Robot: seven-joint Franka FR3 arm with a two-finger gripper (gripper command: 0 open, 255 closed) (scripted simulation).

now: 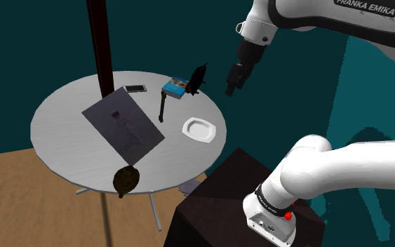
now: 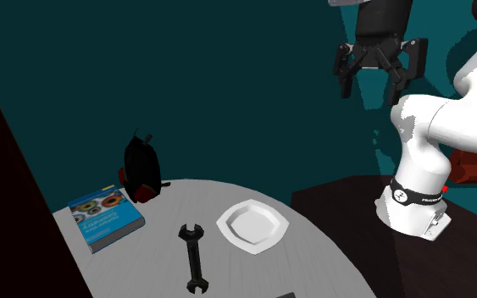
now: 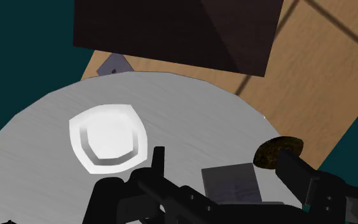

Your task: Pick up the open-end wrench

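The open-end wrench point(image 1: 162, 107) is a black bar lying flat on the round grey table point(image 1: 69, 112), between a blue book point(image 1: 175, 87) and a white plate point(image 1: 200, 130). In the second exterior view the wrench point(image 2: 194, 258) lies just left of the plate point(image 2: 253, 226). My black gripper point(image 1: 231, 83) hangs high above the table's edge, off to the shoulder view's right of the wrench. Its fingers stand apart with nothing between them, so the gripper point(image 2: 370, 85) is open. Along the gripper point(image 3: 199, 184) I see the plate far below, but not the wrench.
A black bag point(image 1: 198, 77) stands behind the book. Also on the table are a phone point(image 1: 135, 88), a large grey sheet point(image 1: 122, 126) and a dark round lump point(image 1: 124, 180) near its front edge. A dark pole point(image 1: 101, 49) rises at the back. The dark stand point(image 1: 224, 189) adjoins the table.
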